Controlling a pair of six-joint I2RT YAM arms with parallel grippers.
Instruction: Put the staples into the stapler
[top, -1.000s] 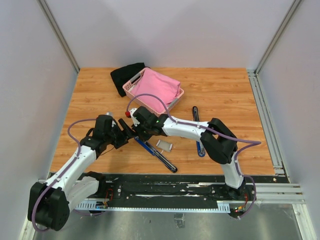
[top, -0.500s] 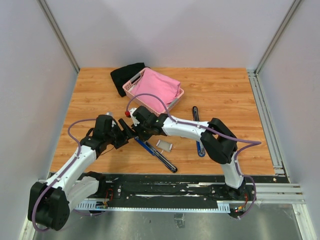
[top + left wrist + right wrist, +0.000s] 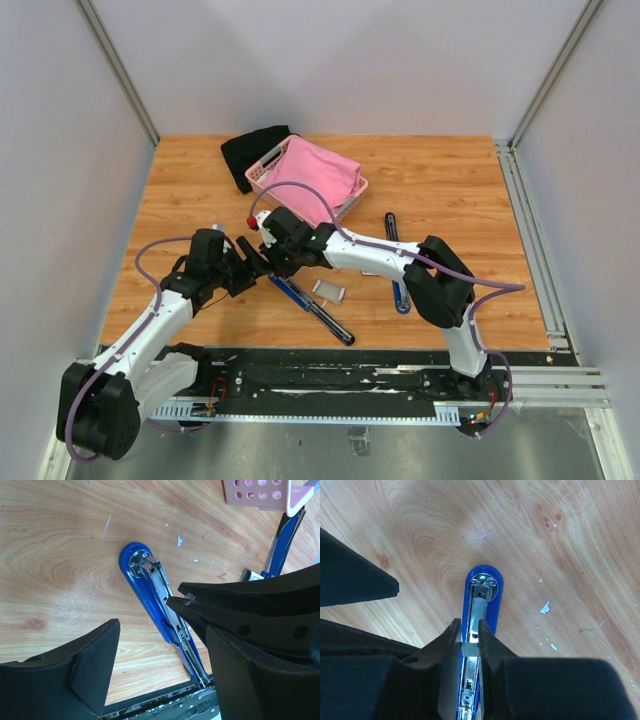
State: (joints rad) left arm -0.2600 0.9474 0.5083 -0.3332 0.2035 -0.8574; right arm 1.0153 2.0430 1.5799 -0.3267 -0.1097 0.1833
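Right claw (image 3: pixel 468 625): clenched on what seems 1 strip of staples (image 3: pixel 469 649), directly above the stapler (image 3: pixel 484 587) channel.
Left claw (image 3: pixel 162 645): released, fingers either side of the stapler.
Change: right claw rose slightly; seating looks no nearer.

The stapler (image 3: pixel 300 297) lies opened out flat on the wooden table near the front, left of the middle, running diagonally from its rounded blue end at the far left to its black arm at the near right, with the silver channel on the blue half facing up. The staples (image 3: pixel 328 291), a small silvery-grey rectangular block, lie flat just to the right of it. A short strip of staples (image 3: pixel 469 648) sits pinched in the right gripper (image 3: pixel 468 627) directly over that channel.
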